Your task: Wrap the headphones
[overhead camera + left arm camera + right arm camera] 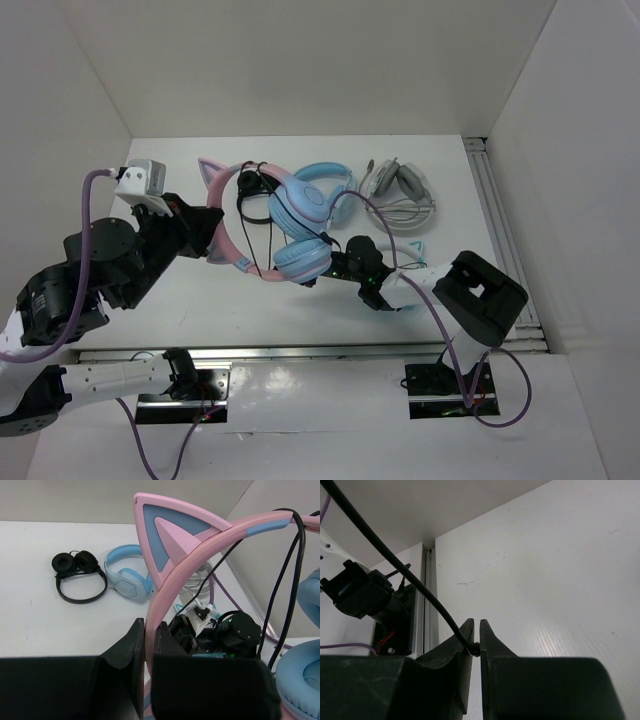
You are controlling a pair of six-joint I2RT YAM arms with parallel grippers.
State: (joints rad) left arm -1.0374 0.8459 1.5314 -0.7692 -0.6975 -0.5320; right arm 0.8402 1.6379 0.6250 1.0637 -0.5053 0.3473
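Near edge, right: my right gripper [476, 632] has its jaws almost closed on the thin black cable [395, 565], pinched at the fingertips. From this pinch the cable rises up and to the left, towards the headphones [290, 215]. In the overhead view, that gripper [338, 262] sits just right of the nearer ear cup [302, 260].

Near edge, left: my left gripper [148, 630] clamps the pink headband [200, 555], with one jaw on each face of the band below a cat ear [170, 535]. It appears to hold the headphones clear of the table [180, 300].

Centre: the headband arcs near to far along the left side and both light blue cups hang to its right. The left arm therefore carries the body and the right arm carries the free line. The next turn of the cable should run across the band's long axis, between the two grippers.

The cable [280, 595] already crosses the band, though I cannot count the turns from above.

Far: a black on-ear pair [80, 572] and an all-blue pair [127, 575] lie on the table, and a pale pair [400, 190] lies further right.
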